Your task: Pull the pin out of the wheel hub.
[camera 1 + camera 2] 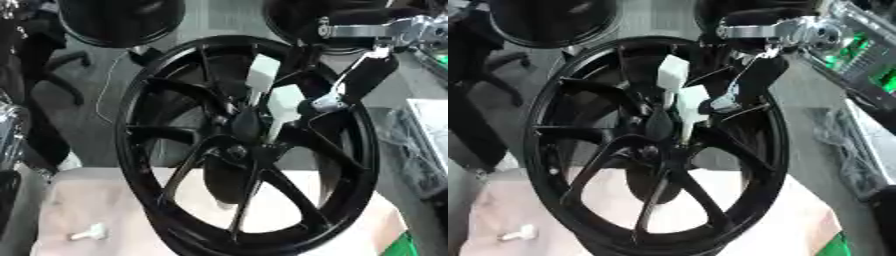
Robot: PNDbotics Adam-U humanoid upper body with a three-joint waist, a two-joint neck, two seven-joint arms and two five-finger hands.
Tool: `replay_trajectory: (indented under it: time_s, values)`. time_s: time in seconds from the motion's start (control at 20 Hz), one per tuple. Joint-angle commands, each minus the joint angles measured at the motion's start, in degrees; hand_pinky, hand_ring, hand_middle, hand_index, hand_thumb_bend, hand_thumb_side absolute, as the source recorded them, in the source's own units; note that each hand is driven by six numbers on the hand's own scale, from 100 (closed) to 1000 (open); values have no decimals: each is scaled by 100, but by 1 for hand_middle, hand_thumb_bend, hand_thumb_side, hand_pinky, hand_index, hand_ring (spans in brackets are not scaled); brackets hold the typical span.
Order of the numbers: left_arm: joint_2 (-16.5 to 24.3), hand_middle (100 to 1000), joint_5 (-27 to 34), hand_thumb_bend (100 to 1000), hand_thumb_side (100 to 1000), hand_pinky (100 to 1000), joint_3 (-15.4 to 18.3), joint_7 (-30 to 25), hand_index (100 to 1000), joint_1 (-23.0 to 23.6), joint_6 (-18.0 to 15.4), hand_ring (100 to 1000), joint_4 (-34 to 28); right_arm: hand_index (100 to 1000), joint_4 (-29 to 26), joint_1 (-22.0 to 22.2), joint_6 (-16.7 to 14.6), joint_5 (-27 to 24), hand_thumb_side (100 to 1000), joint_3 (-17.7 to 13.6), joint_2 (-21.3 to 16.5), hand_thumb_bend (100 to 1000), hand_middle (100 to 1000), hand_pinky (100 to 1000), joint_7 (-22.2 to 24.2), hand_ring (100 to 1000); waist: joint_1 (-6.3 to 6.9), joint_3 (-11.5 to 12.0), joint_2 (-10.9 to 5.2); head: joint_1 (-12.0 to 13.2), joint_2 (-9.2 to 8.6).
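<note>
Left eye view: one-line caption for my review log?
Right hand reaches onto the hub of the black wheel.

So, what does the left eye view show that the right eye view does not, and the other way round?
Only the left eye view shows a shiny silver part at the left edge and a white sheet-like object at the right edge. Only the right eye view shows a silver frame with green lights at the upper right. Both show the black wheel lying face up, two white pieces near its hub, the right hand reaching in from the upper right, and a small white object on the table.
</note>
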Motion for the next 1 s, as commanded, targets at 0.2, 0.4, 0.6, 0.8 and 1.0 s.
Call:
replay_trajectory:
  time_s: [0.2,0.4,0.6,0.8,1.0]
  values:
    - [80,667,-8,361,561,690,19,-11,650,-103,-9,743,-90,734,73,-79,-42,-4,312,-46,-24,476,720,749,82,688,30,15,-76,4,-36]
    - [76,667,-4,358,562,690,19,-14,650,-111,-10,744,-94,733,133,-76,-47,2,311,-21,27,474,719,748,121,686,33,20,-73,6,-39]
    - [71,668,-1,358,562,690,19,-15,650,-120,-8,744,-97,732,185,-80,-50,9,310,13,87,472,718,747,167,685,38,26,-67,6,-40]
    - [67,668,3,357,563,691,20,-12,650,-130,-6,744,-101,731,229,-76,-44,10,308,39,140,468,717,746,213,684,42,34,-58,4,-38]
    - [63,668,6,357,562,690,17,-14,649,-139,-3,745,-105,729,264,-68,-28,3,306,68,189,465,716,746,265,682,46,41,-50,7,-37]
